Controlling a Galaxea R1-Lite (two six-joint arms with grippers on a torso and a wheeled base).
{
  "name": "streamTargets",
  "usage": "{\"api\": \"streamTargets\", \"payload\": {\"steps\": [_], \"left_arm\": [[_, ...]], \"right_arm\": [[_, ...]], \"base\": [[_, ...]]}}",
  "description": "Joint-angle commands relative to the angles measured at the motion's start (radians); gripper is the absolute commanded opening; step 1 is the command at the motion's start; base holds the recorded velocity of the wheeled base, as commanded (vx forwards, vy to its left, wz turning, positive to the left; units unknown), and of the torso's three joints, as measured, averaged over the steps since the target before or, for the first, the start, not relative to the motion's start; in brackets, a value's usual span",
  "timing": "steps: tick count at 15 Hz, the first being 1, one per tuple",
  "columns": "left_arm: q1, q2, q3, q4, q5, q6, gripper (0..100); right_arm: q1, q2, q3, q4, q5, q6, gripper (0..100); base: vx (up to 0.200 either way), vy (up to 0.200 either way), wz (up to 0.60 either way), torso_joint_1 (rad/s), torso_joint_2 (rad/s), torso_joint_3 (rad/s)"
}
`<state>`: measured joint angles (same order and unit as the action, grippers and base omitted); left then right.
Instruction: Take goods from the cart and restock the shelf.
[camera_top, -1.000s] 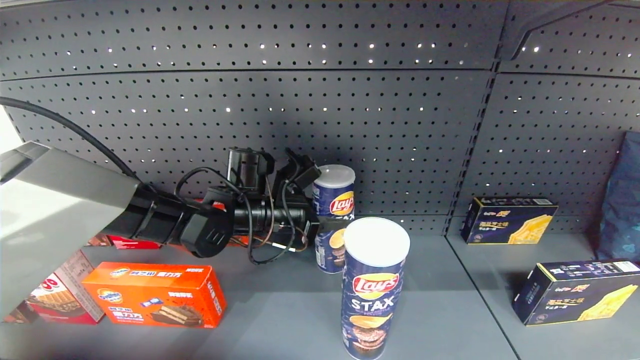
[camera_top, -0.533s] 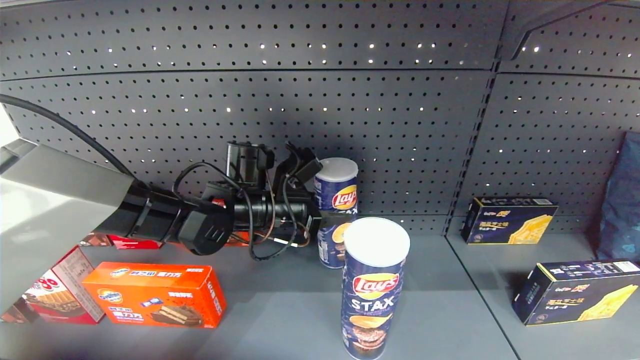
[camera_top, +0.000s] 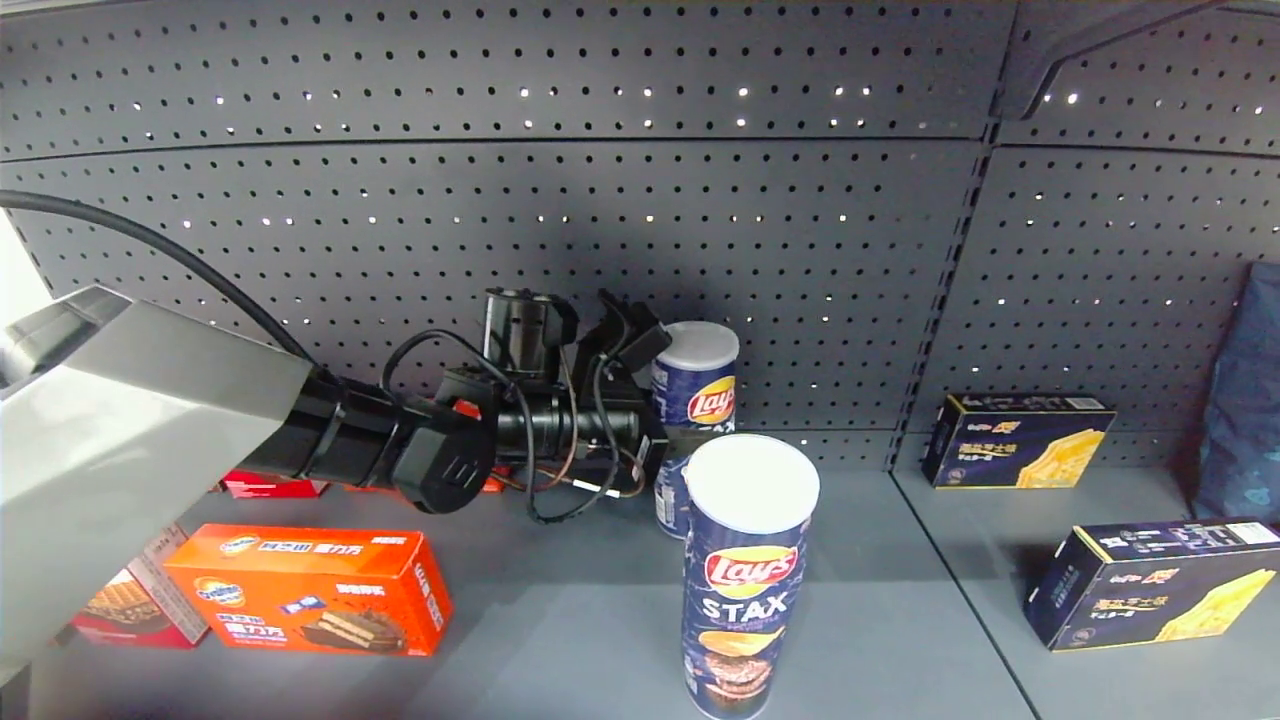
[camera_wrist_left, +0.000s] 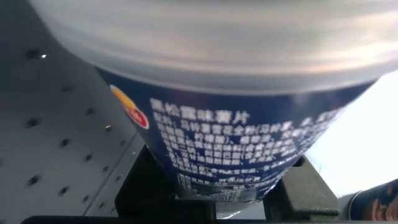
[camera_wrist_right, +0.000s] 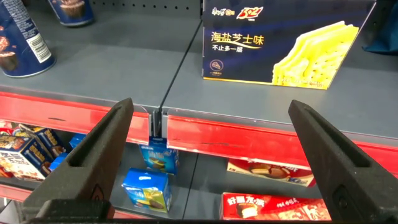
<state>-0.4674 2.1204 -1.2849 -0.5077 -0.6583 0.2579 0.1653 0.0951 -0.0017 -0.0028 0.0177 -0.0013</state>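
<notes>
A dark blue chips can (camera_top: 697, 385) with a white lid stands upright at the back of the grey shelf (camera_top: 560, 620), close to the pegboard. My left gripper (camera_top: 672, 442) is shut on its middle from the left. In the left wrist view the can (camera_wrist_left: 249, 143) sits between the black fingers (camera_wrist_left: 155, 193). Its base is hidden behind a second, identical can (camera_top: 745, 570) standing nearer the front. My right gripper (camera_wrist_right: 211, 109) hangs open with nothing in it, in front of the shelf's red edge strip (camera_wrist_right: 249, 134).
An orange box (camera_top: 310, 590) and a red box (camera_top: 120, 600) lie at the front left. Two dark blue cracker boxes (camera_top: 1020, 440) (camera_top: 1150, 580) lie on the right section, with a blue bag (camera_top: 1240, 420) at the far right. More packs fill the lower shelf (camera_wrist_right: 149, 186).
My left arm has carried the held can to the right along the back of the shelf, so it now stands directly behind the front can. Nothing else moved.
</notes>
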Motion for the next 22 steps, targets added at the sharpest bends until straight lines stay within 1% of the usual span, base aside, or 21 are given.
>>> {"api": "streamTargets", "payload": {"steps": [1,3,4,11,12,14,15,18,20,22], "left_arm": [[-0.002,0.012,-0.004,0.000,0.000,0.000,0],[-0.002,0.018,-0.004,0.000,0.000,0.000,0],[-0.002,0.018,-0.004,0.000,0.002,0.003,100],[0.004,-0.002,-0.008,-0.002,0.005,0.001,100],[0.006,-0.025,0.001,-0.002,0.017,0.003,100],[0.013,-0.066,0.038,-0.002,0.051,0.006,100],[0.033,-0.089,0.067,-0.002,0.059,0.008,100],[0.062,-0.165,0.179,-0.015,0.060,0.026,100],[0.070,-0.172,0.223,-0.038,0.068,0.029,100],[0.072,-0.172,0.259,-0.078,0.111,0.027,100]], "right_arm": [[0.000,0.002,0.000,0.000,0.001,0.000,100],[0.000,0.002,0.000,0.000,0.001,0.000,100],[0.000,0.002,0.000,0.000,0.001,0.000,100],[0.000,0.002,0.000,0.000,0.001,0.000,100],[0.000,0.002,0.000,0.000,0.001,0.000,100],[0.000,0.002,0.000,0.000,0.001,0.000,100],[0.000,0.002,0.000,0.000,0.001,0.000,100],[0.000,0.002,0.000,0.000,0.001,0.000,100],[0.000,0.002,0.000,0.000,0.001,0.000,100],[0.000,0.002,0.000,0.000,0.001,0.000,100]], "base": [[0.000,0.000,0.00,0.000,0.00,0.000],[0.000,0.000,0.00,0.000,0.00,0.000],[0.000,0.000,0.00,0.000,0.00,0.000],[0.000,0.000,0.00,0.000,0.00,0.000],[0.000,0.000,0.00,0.000,0.00,0.000],[0.000,0.000,0.00,0.000,0.00,0.000],[0.000,0.000,0.00,0.000,0.00,0.000],[0.000,0.000,0.00,0.000,0.00,0.000],[0.000,0.000,0.00,0.000,0.00,0.000],[0.000,0.000,0.00,0.000,0.00,0.000]]}}
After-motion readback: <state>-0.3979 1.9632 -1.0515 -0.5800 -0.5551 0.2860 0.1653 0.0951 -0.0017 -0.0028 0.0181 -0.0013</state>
